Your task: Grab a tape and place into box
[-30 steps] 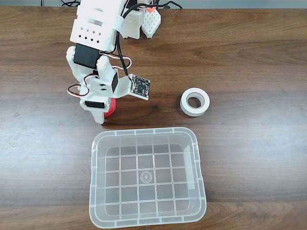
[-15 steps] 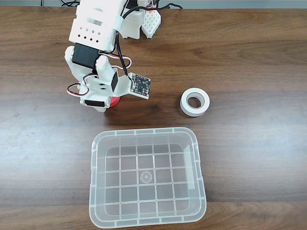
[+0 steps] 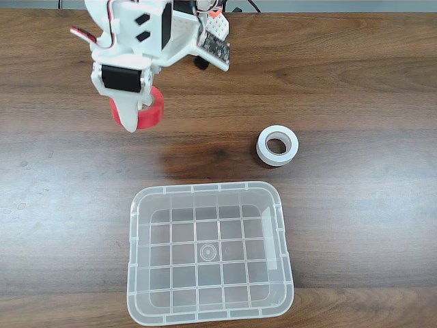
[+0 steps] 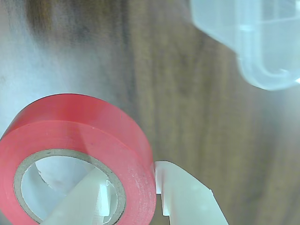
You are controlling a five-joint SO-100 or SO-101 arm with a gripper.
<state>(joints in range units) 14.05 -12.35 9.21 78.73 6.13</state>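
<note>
Dark wood table [image 3: 355,82] under everything, grain running left-right in the fixed view. Red tape [image 3: 145,109] is in my claw [image 3: 134,116], off the surface, upper left of the fixed view. Roll sits tilted on edge there, lower rim facing the camera. Wrist view: tape [image 4: 93,126] fills the lower left, one finger [image 4: 79,201] passes through the grey-tan core, the other finger [image 4: 187,197] presses the outer red wall. So the claw is clamped across the roll's wall, narrow gap, holding it.

Clear box [image 3: 210,251] sits low centre in the fixed view, well apart from the tape, long side left-right, open top, grid bottom bare. Its near rim faces my side; bare table lies between tape and that rim. In the wrist view one rounded corner of the box [image 4: 262,51] shows at top right, blurred, with bare wood between it and the roll.

White tape roll [image 3: 277,145] lies flat right of centre, near the box's upper right corner but not touching it, well apart from my claw. Arm body [image 3: 147,34] and a small circuit board [image 3: 214,49] hang over the top edge of the table. Table left of the box and right of the white roll is open wood.
</note>
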